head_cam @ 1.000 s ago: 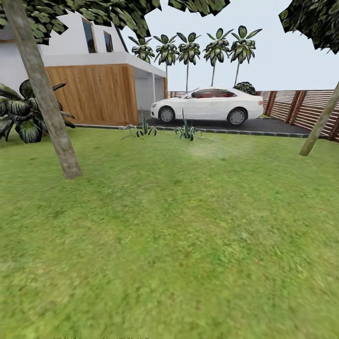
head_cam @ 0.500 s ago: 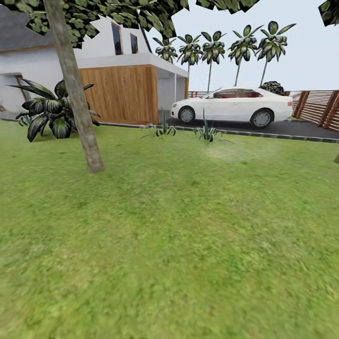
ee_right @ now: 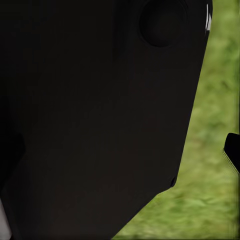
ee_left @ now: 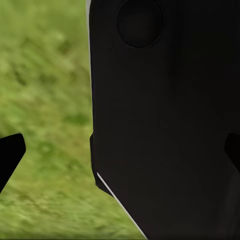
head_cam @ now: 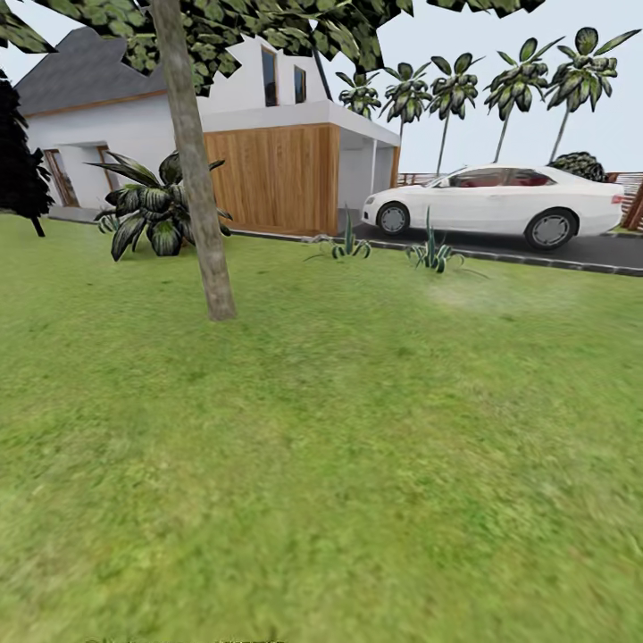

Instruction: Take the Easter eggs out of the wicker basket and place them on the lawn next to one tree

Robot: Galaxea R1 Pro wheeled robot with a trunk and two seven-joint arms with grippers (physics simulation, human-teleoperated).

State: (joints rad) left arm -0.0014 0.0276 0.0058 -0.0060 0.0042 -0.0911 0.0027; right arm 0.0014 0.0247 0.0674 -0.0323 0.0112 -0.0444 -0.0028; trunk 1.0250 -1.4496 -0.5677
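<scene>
Left wrist view: blurred green lawn; large black robot body panel with a round recess, in front of the grass; two dark fingertips, set wide apart.

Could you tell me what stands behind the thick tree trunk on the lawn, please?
Behind the tree trunk a dark broad-leaved bush spreads, and behind that the white house with its wooden-clad wall. The trunk covers part of the bush and wall.
</scene>
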